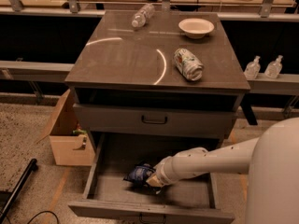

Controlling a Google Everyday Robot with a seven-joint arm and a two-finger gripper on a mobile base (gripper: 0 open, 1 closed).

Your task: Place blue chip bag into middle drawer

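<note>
The blue chip bag (138,173) is a crumpled dark-blue foil bag low inside the open middle drawer (117,157), left of its centre. My gripper (150,178) reaches into the drawer from the right on a white arm and sits right against the bag's right side. The arm's end covers part of the bag. The drawer is pulled far out below a closed grey drawer front with a black handle (154,120).
On the cabinet top lie a white-green crushed can (188,64), a white bowl (196,27) and a clear plastic bottle (142,15). An open cardboard box (70,134) stands on the floor left of the cabinet. Two pump bottles (264,68) stand at the right.
</note>
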